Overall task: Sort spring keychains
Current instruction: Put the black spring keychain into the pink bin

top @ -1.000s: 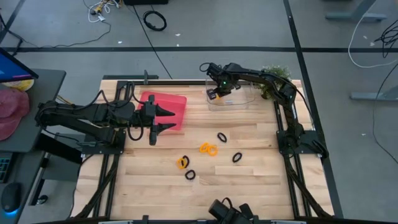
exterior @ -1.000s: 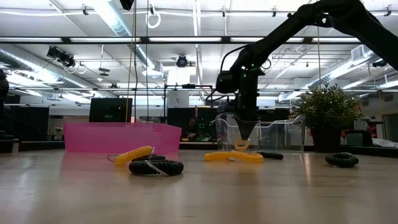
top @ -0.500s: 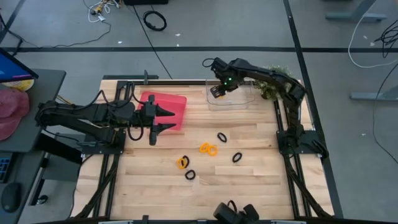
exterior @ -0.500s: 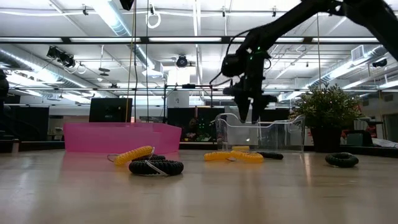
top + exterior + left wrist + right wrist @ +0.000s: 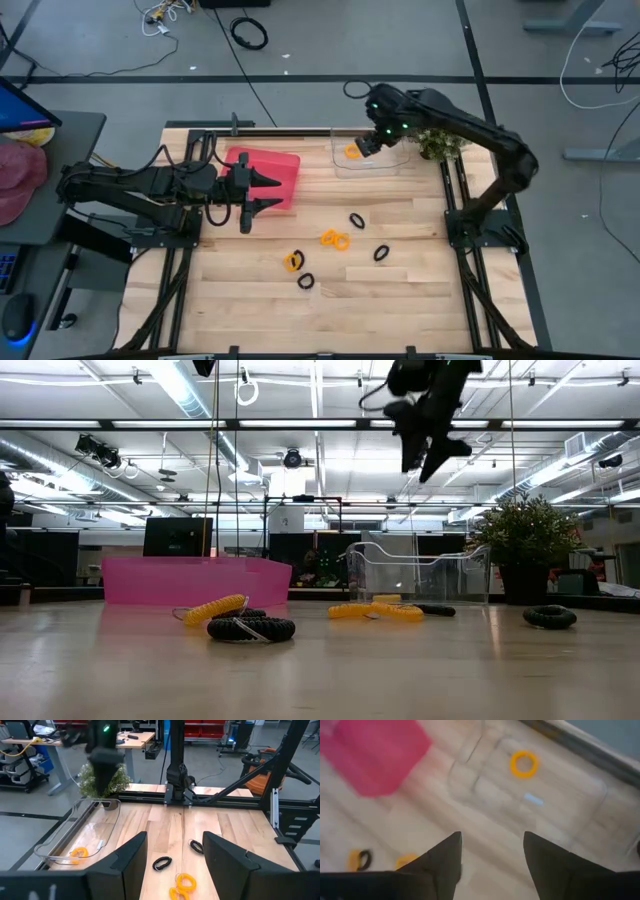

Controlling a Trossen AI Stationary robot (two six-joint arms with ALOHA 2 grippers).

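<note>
**Orange loop in the clear tray, right gripper high and empty**

You have the pale wooden table [image 5: 400, 290] carrying a pink rectangular bin [image 5: 268, 172] and a clear plastic tray [image 5: 395, 165] along its far edge. Your left gripper [image 5: 272, 192] waits beside the pink bin, fingers apart, holding nothing. Your right gripper [image 5: 425, 455] hangs high above the clear tray — fingers spread, nothing between them. One small orange coiled keychain [image 5: 524, 763] lies inside that tray. The other orange and black coiled keychains [image 5: 336, 240] sit scattered mid-table — outside both containers.
</note>
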